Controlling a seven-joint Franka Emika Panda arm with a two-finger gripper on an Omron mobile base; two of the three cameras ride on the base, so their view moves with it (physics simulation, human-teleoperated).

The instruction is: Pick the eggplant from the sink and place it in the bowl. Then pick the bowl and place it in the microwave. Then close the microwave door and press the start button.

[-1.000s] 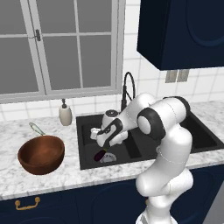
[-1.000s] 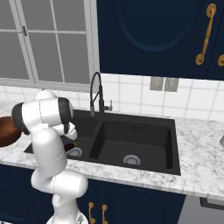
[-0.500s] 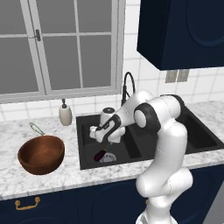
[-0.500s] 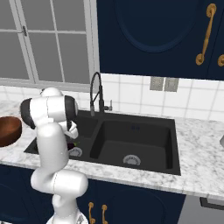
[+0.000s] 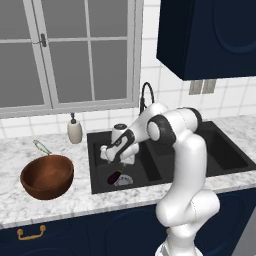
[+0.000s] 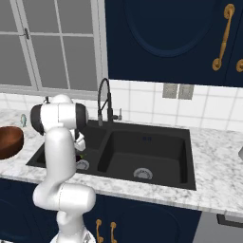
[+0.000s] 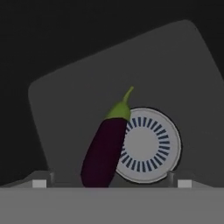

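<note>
Nearest, a marble surface (image 5: pixel 75 200) running left to right, carrying one bowl (image 5: pixel 47 176) on its left part, well apart from the sink (image 5: pixel 100 180) and empty inside. Just beyond the near rim, one eggplant (image 7: pixel 105 148) on the floor of the left basin, lying partly over the round silver drain (image 7: pixel 151 146), green stem pointing toward the far wall in the hand view; seen also from the left base view as a small dark shape (image 5: pixel 115 176) beside the drain. Above it, one gripper (image 5: pixel 114 155) hanging over the left basin, pointed down at the vegetable; fingers (image 7: pixel 41 181) barely showing at the bottom corners of the hand view, apparently spread wide to either side of the eggplant and holding nothing, though little of them visible.

Likely light, firm and smooth-skinned, so prone to slipping or rolling on its rounded body; best taken across the thick purple middle, squeezing across the narrow width rather than along the length, and away from the thin stem. Risk of pads scraping the drain if brought too low.

Farther on, the right basin with a second drain (image 6: pixel 142 173), so two basins and two drains in all. At the far edge, one black gooseneck faucet (image 6: pixel 103 102) and one white soap dispenser (image 5: pixel 74 131) left of the sink
</note>
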